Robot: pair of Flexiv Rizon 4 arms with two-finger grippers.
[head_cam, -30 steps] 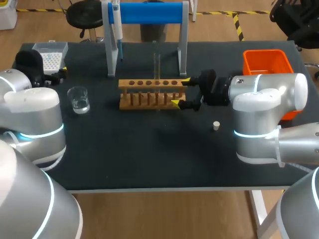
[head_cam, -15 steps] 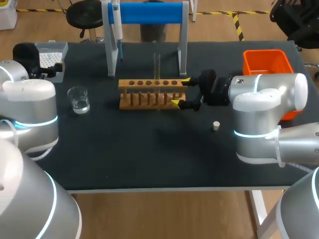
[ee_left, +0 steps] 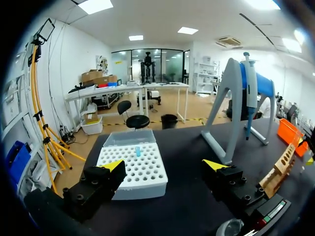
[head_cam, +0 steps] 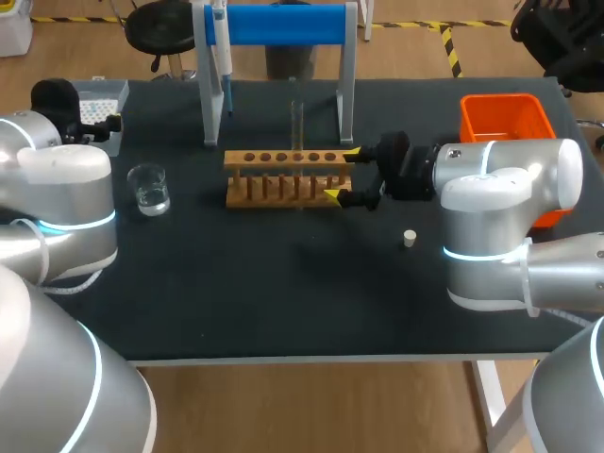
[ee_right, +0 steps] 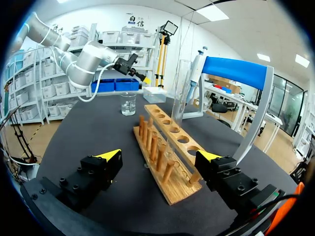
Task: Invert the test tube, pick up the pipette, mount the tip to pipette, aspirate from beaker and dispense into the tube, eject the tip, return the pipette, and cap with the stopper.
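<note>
Left gripper (ee_left: 164, 166) is hovering with fingers spread, the tip box (ee_left: 133, 167) just ahead; beyond it the pipette (ee_left: 250, 93) is hanging untouched on its stand (ee_left: 230, 83). Right gripper (ee_right: 159, 156) is gaping around the end of the wooden rack (ee_right: 173, 189), in the middle of which the clear, empty-looking test tube (ee_right: 179, 88) is standing upright, apparently already inverted. Pipetting and capping are remaining.

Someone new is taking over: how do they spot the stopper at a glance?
Find the wooden rack in the middle, with the right gripper at its end. Beyond that gripper, nearer the front edge of the table, the stopper stands alone on the black top. It is the only small whitish plug, much smaller than the orange bin behind it.
</note>
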